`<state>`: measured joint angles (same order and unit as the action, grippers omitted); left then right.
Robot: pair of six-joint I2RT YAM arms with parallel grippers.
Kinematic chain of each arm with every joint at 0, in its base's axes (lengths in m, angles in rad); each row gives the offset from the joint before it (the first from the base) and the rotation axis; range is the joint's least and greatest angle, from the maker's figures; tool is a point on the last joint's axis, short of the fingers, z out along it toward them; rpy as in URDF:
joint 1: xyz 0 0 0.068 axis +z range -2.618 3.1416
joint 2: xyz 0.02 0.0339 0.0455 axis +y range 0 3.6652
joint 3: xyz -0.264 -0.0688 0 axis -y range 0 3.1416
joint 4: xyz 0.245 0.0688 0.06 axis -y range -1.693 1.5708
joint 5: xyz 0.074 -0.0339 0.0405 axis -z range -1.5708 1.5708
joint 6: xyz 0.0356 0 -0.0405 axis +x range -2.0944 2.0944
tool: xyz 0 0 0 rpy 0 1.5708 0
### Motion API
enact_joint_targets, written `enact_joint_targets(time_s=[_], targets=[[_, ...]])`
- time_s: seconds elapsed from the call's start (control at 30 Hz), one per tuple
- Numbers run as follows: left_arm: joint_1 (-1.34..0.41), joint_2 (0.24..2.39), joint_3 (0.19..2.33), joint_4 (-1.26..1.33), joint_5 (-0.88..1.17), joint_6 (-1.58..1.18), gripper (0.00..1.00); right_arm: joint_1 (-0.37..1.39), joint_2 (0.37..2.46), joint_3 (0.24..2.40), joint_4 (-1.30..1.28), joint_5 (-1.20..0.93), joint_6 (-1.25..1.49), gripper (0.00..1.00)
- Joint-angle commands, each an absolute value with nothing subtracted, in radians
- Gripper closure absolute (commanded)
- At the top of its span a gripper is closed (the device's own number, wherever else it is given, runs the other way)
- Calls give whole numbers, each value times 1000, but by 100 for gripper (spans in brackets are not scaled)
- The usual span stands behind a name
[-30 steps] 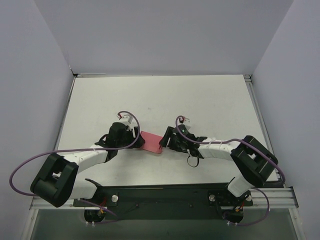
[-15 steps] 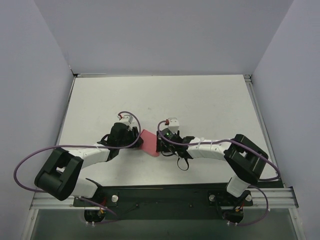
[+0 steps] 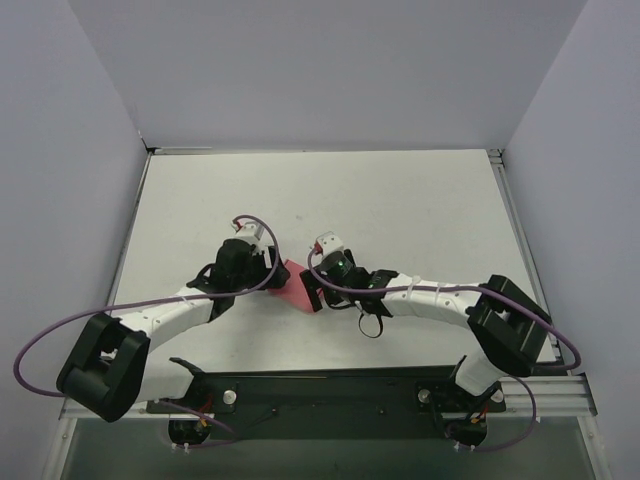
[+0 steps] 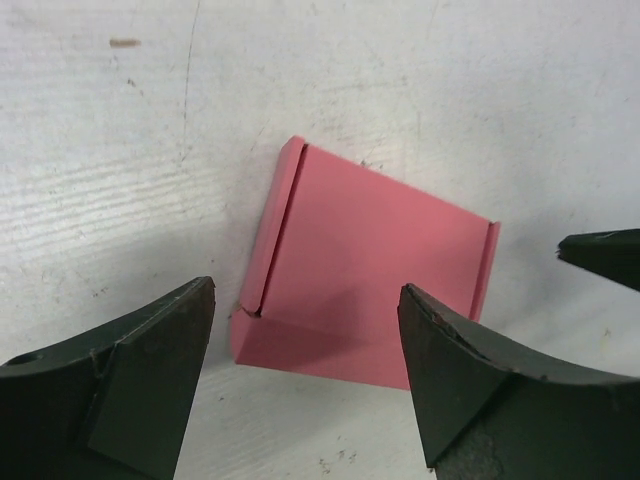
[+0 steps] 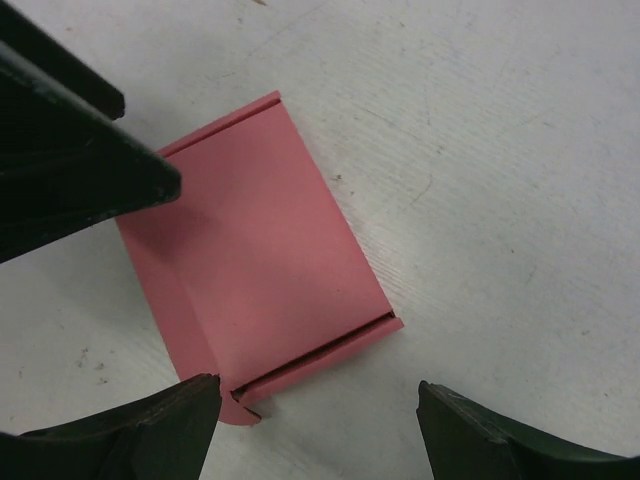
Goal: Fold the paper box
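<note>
The paper box (image 4: 370,280) lies flat on the bench (image 3: 400,200), left hand (image 4: 305,300) at the box's left edge, right hand (image 5: 318,388) at its right, both spread wide.

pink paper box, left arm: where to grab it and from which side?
Likely the narrow creased flap along one long edge of the paper box. The card lies flat on the table, so its face offers nothing to pinch; that flap looks slightly raised. Come in low from that edge, fingers above and below it. The left gripper hangs open at the adjacent edge.
</note>
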<state>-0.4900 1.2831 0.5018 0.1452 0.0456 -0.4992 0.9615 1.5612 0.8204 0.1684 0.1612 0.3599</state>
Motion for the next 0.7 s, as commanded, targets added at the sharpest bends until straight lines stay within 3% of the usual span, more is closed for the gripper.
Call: enact_joint_targets(time_s=[0.0,0.17,0.27,0.67], targets=[[-491,1239,581,112,49,-471,15,951,1551,887,176,14,146,19],[-483,1227,604,39,12,-465,14,925,1591,934,178,-113,48,18],[-477,1197,603,3,9,-471,13,908,1621,974,172,-169,9,11],[-385,985,629,-219,-11,-520,9,882,1799,1158,58,-198,-124,7]])
